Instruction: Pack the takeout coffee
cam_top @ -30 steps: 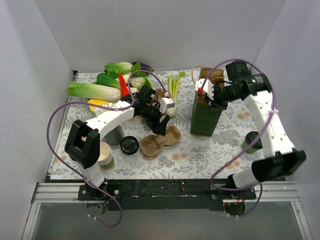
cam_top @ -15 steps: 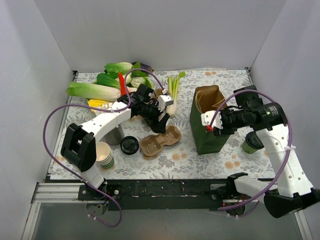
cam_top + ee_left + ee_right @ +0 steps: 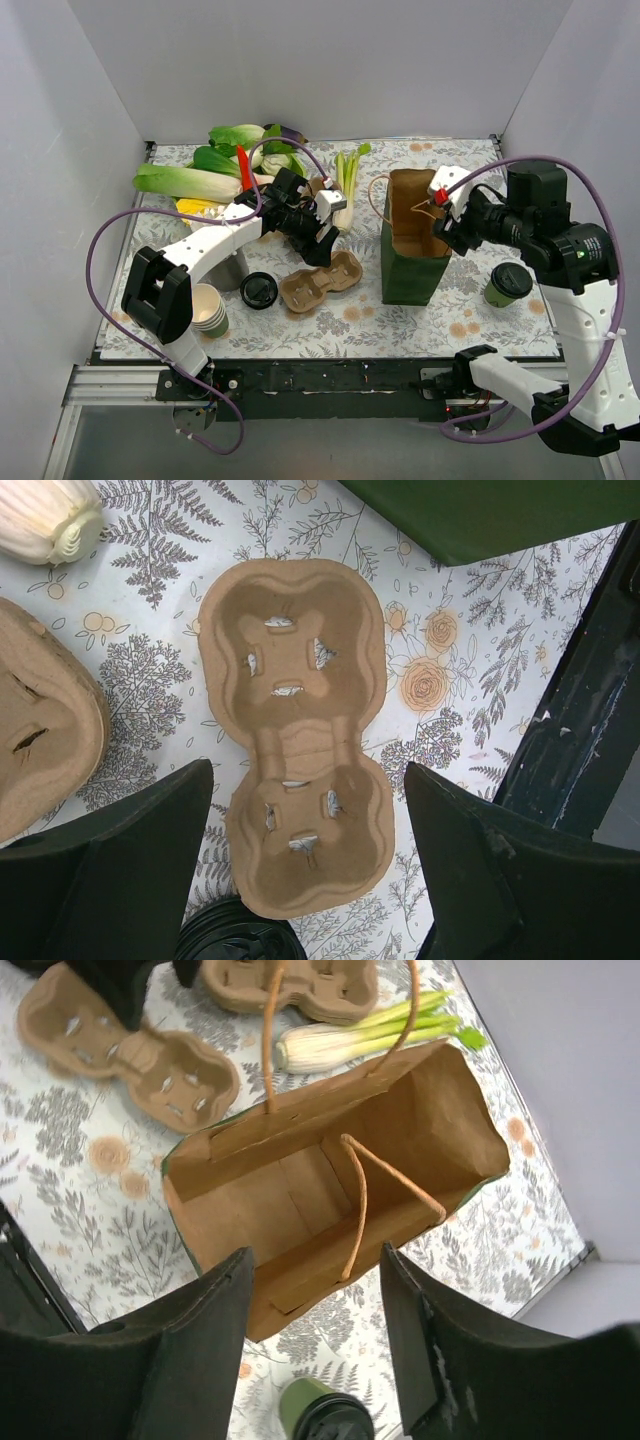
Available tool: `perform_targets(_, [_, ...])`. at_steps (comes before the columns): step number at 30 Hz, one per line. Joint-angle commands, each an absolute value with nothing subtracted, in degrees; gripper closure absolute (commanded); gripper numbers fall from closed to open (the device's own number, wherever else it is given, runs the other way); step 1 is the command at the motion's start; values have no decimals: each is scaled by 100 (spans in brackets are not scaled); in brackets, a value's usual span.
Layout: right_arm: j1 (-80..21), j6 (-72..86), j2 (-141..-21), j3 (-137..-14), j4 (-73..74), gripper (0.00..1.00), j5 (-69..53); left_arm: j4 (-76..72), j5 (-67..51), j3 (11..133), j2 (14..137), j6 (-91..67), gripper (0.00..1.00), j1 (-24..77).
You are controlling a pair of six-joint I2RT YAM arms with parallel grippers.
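White walls close in a counter [image 3: 360, 322] covered with a flowered cloth. The bag [image 3: 409, 268] stands open-mouthed right of centre, nearer the front edge than it was a second ago and more squarely upright than half a second ago. The right pincer [image 3: 441, 214] hangs over the bag's right rim; it sat lower, against the bag's front right side, half a second back. Seen from the right wrist, the pincer [image 3: 315, 1355] is spread wide and empty, with the bag's brown inside [image 3: 330, 1195] below it and one handle arching across the opening.

The coffee [image 3: 508, 284] stands on the counter just right of the bag, apart from it, black lid on. The arm hid part of it half a second ago and now it shows whole (the right wrist view catches its top [image 3: 322, 1416] at the bottom edge).

The left pincer [image 3: 322, 251] has not shifted. It hovers wide open and empty [image 3: 305, 855] over the carrier [image 3: 298, 730], which lies flat beside a loose lid [image 3: 258, 290].
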State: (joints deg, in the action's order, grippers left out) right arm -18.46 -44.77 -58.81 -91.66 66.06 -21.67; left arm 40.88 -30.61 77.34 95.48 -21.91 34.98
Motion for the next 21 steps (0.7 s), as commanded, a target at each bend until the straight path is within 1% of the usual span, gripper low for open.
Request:
perform_targets(1, [-1767, -3024, -5897, -9009, 5810, 34, -1260, 4140, -3155, 7805, 9457, -2206, 22, 3480])
perform_targets(4, [-1670, -2699, -5862, -8807, 5537, 19, -696, 4131, -3173, 7770, 9457, -2259, 22, 3472])
perform_targets(5, [-1661, -2611, -5932, -8781, 5537, 17, -686, 4096, -3190, 7752, 9457, -2276, 22, 3472])
perform_targets(9, [-1635, -2312, -6169, -8711, 5625, 14, -1002, 4096, -3190, 7734, 9475, -2311, 23, 3472])
perform_targets(12, [-1495, -2136, -6284, -8570, 5415, 13, -503, 4069, -3199, 7708, 9457, -2312, 22, 3480])
perform_targets(13, [-1372, -2005, -6319, -8535, 5257, 11, -179, 4069, -3191, 7699, 9457, -2320, 22, 3472])
perform_targets(15, [-1135, -1917, -6486, -8569, 5229, 11, -176, 4061, -3173, 7682, 9448, -2347, 22, 3472])
perform_targets(18, [-994, -1758, -6750, -8640, 5344, 11, -439, 4061, -3155, 7673, 9439, -2355, 22, 3480])
perform_targets(21, [-958, -1661, -6890, -8534, 5440, 12, -1105, 4052, -3147, 7673, 9466, -2338, 22, 3480])
